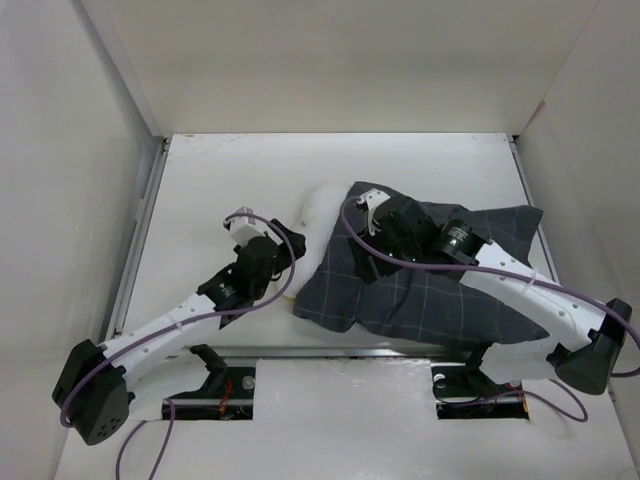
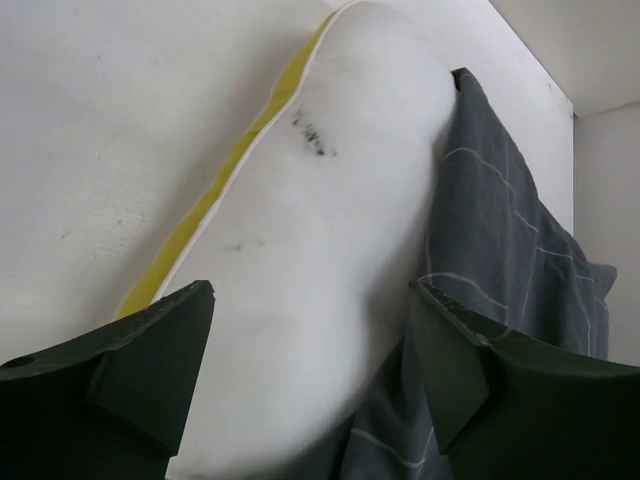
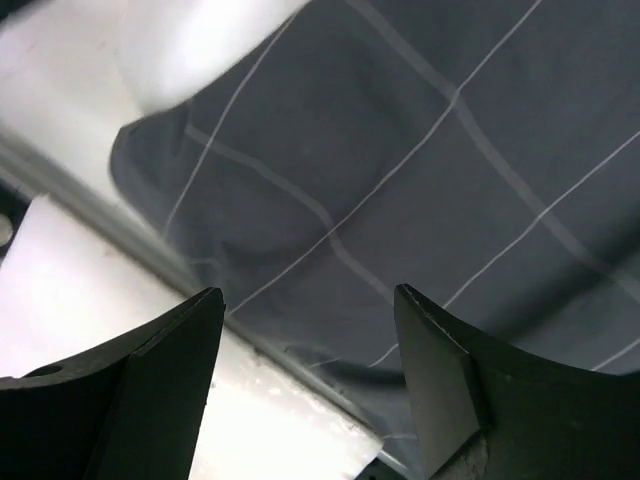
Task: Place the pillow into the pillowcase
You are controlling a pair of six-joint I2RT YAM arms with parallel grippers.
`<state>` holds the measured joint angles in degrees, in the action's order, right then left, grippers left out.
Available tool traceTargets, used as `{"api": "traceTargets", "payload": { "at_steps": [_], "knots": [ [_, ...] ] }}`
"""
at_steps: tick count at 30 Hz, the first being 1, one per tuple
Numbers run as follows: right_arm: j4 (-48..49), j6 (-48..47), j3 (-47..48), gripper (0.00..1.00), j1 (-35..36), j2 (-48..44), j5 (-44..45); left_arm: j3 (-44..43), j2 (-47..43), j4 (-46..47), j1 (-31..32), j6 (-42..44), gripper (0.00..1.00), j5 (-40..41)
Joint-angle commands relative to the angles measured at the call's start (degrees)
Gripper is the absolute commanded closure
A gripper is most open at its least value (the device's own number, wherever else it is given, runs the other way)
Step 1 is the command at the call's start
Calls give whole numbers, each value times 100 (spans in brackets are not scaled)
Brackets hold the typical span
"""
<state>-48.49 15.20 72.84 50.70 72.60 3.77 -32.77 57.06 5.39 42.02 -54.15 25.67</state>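
Observation:
The dark grey checked pillowcase point(image 1: 440, 285) lies bulging on the table's right half, with the pillow inside it. Only the pillow's pale end point(image 1: 318, 212) sticks out of the case's left opening. My left gripper point(image 1: 292, 252) hovers open at that bare end. In the left wrist view the pillow point(image 2: 330, 230), with a yellow edge strip, lies between the spread fingers, and the pillowcase point(image 2: 500, 250) covers it on the right. My right gripper point(image 1: 376, 262) is open over the pillowcase point(image 3: 400, 170) near its front left corner, holding nothing. A bit of the pillow point(image 3: 190, 50) shows at the upper left.
White walls enclose the table point(image 1: 220, 180) on the left, back and right. A metal strip point(image 3: 70, 185) marks the table's front edge just beside the pillowcase, with a white panel point(image 3: 90, 300) below it. Purple cables run along both arms.

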Motion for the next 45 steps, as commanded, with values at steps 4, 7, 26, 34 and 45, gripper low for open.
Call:
{"api": "traceTargets", "payload": {
  "at_steps": [4, 7, 26, 34, 45],
  "knots": [
    [191, -26, 1195, 24, 37, 1105, 1658, 264, -424, 613, -1, 394, 8, -11],
    [-230, 473, 2241, 18, 37, 2089, 2634, -270, 58, 613, -210, 843, 0, 201],
    [-126, 485, 4379, 34, -1765, 4974, 749, -3499, 4779, 323, -1521, 3622, 2, -4422],
    [120, 46, 4879, 100, -1818, 5160, 2, -3482, 4579, 480, -1574, 3692, 100, -5352],
    [1254, -307, 6689, 100, -1765, 4597, -4468, -3201, 2936, 937, -1574, 3843, 100, -6592]
  ]
}}
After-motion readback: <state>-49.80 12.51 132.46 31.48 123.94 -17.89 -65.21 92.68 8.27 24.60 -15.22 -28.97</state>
